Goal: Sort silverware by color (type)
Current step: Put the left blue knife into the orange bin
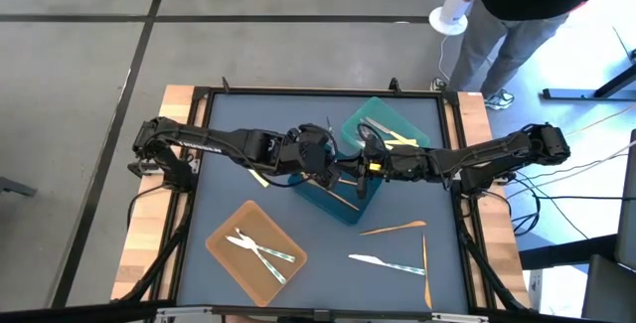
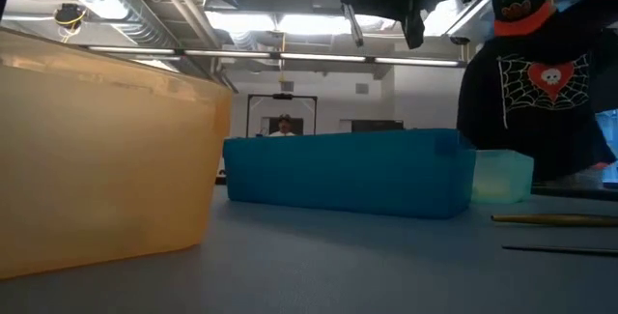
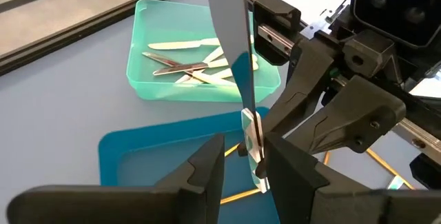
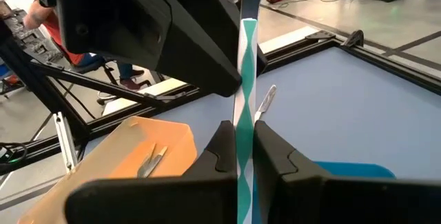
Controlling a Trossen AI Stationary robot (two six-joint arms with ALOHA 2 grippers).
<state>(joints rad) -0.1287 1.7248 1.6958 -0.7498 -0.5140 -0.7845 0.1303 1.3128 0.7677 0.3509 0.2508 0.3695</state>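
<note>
Both grippers meet above the blue tray (image 1: 333, 199), which holds an orange piece. Between them stands a knife (image 3: 231, 38) with a grey blade and a teal-and-white striped handle. My right gripper (image 4: 242, 138) is shut on that handle. My left gripper (image 3: 244, 162) is open, its fingers on either side of the same handle, with a gap showing on one side. The teal tray (image 1: 393, 124) holds yellow silverware. The orange tray (image 1: 253, 248) holds teal-and-white striped pieces. Two orange pieces (image 1: 394, 229) and a second striped knife (image 1: 388, 261) lie flat on the table. My right gripper pinches the knife's striped handle (image 4: 244, 107) between its two fingers, coming level from the table's right with the fingers across the knife. The knife stands roughly upright, lifted clear above the blue tray. My left gripper: whether one finger (image 3: 289, 176) touches the handle, I cannot tell.
A yellow piece (image 1: 260, 177) lies on the table under the left arm. A raised black frame (image 1: 318, 92) borders the table. A person (image 1: 517, 15) stands beyond the far right corner. Bare table surface shows near the left edge and between the trays.
</note>
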